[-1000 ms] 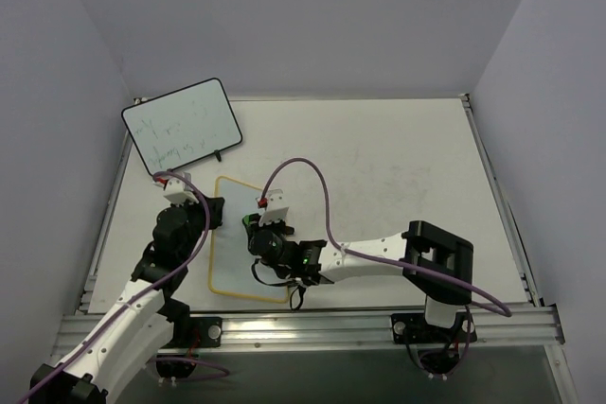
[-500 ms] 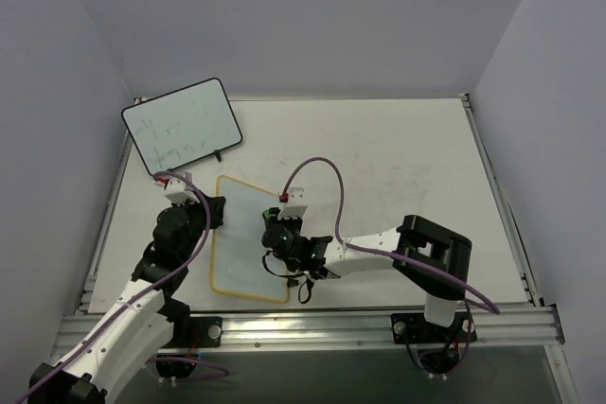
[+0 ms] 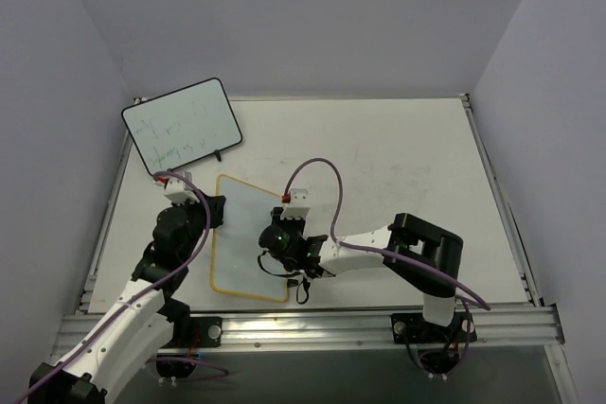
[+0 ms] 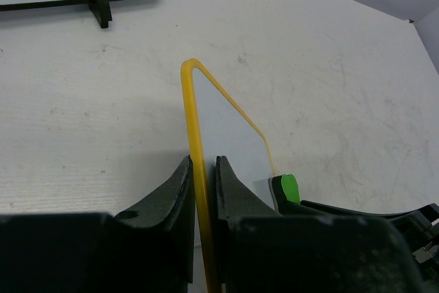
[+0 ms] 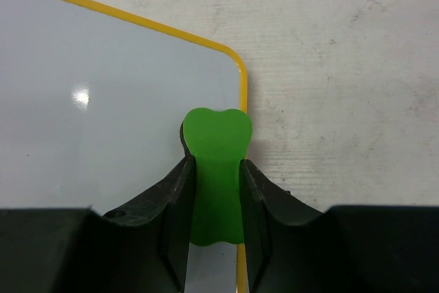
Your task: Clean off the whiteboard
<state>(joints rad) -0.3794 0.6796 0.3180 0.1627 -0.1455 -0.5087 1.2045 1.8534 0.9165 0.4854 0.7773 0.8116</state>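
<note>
Whiteboard [image 3: 239, 234] is held tilted over the surface [image 3: 398, 167], near the front edge, btwn the two arms. Left fingers [image 4: 168, 193] are closed on its left yellow rim, holding it up. Right fingers [image 5: 175, 190] are closed on a green eraser [image 5: 216, 135], which sits on the board just inside the right rim, near a rounded corner.

Step in hand, as I judge it: wiping. To do it well:
- press the eraser flat, no tipping onto the rim
- sweep in overlapping passes from this corner across toward the raised edge, w/o running off the board
- the left pinch needs to be firm so the board can't slide under the push

Board's look: pale, glossy, thin yellow rim, rounded corners. No writing shows in the part the right wrist view covers (top view is too small to rule out faint marks; feet not visible).

Further out, far left, a black-rimmed board [image 3: 182, 126] stands propped, well apart, w/ handwriting on it.
</note>
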